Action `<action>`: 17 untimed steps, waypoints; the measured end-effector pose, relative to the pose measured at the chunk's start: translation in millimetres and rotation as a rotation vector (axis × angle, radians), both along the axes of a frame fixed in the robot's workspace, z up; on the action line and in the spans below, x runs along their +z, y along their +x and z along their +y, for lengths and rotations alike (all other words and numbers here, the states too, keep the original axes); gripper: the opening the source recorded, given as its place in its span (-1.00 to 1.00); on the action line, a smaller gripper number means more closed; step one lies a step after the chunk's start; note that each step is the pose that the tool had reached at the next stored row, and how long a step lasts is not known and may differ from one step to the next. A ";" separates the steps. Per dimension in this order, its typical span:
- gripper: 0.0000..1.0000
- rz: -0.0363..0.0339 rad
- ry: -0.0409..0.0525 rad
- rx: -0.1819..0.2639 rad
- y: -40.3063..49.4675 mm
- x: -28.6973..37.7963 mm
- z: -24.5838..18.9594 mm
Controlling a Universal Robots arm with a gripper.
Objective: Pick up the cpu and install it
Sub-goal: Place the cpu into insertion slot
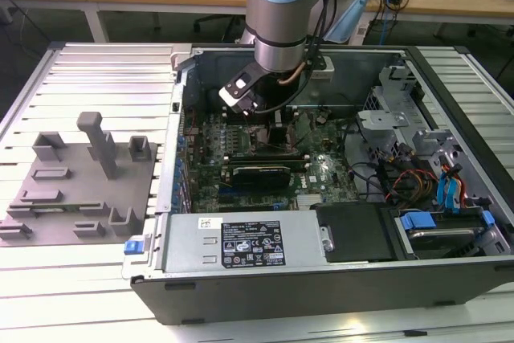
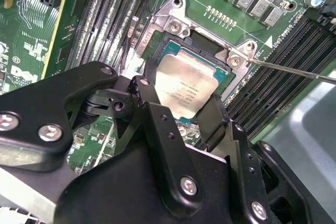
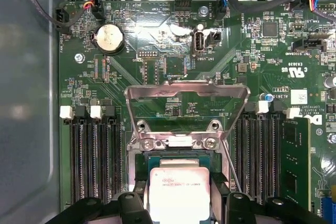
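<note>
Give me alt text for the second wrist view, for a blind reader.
The black gripper is closed on the silver cpu, holding it at the open metal-framed socket on a green motherboard, with memory slots alongside.

grey moulded tray beside open computer case; coin battery on motherboard

Pale satin metal cpu, matt black fingers, glossy green motherboard.
</note>
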State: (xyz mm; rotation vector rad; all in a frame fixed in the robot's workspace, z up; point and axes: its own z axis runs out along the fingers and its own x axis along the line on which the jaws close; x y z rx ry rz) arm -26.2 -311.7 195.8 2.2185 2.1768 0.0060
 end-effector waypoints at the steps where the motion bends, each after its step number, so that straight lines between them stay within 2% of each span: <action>1: 0.09 -0.0001 0.0002 0.000 0.0 -0.1 -0.1; 17: 0.09 0.0000 -0.0001 0.000 0.8 0.0 -0.5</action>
